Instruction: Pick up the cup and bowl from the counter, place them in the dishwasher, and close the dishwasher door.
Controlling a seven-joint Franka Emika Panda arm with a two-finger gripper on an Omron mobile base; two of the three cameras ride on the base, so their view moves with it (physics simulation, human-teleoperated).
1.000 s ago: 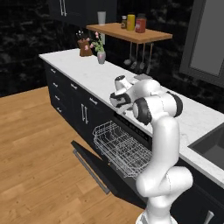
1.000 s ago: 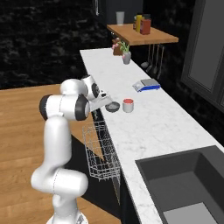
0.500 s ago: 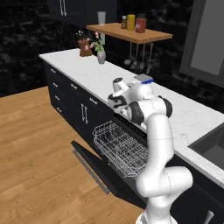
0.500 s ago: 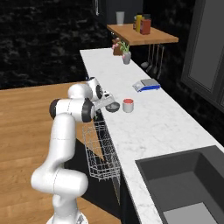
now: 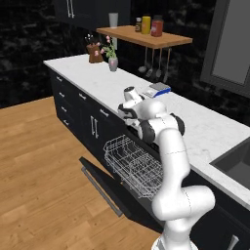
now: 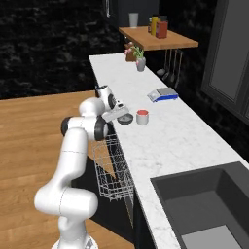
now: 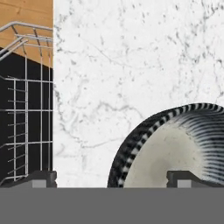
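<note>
The bowl [image 6: 126,119] sits near the front edge of the white marble counter [image 6: 170,141], and the white cup [image 6: 142,117] with a red top stands just to its right. My gripper [image 6: 118,115] hovers open right over the bowl's left side. In the hand view the bowl [image 7: 175,151] shows a dark ribbed rim and a beige inside; my gripper [image 7: 113,179] straddles that rim, one fingertip [image 7: 186,178] over the inside, the other at the counter's edge. Below, the dishwasher rack [image 5: 132,163] is pulled out over the lowered dishwasher door [image 5: 110,183].
A blue-and-white flat object [image 6: 163,94] lies behind the cup. A small vase of flowers [image 6: 140,63] and a wooden shelf [image 6: 158,40] with jars are at the far end. A dark sink [image 6: 209,204] is at the near right. Black cabinet drawers [image 5: 78,105] line the counter's front.
The arm's elbow has swung toward the counter and the hand has crept slightly closer over the bowl. The jaws stayed open; bowl and cup have not moved.
</note>
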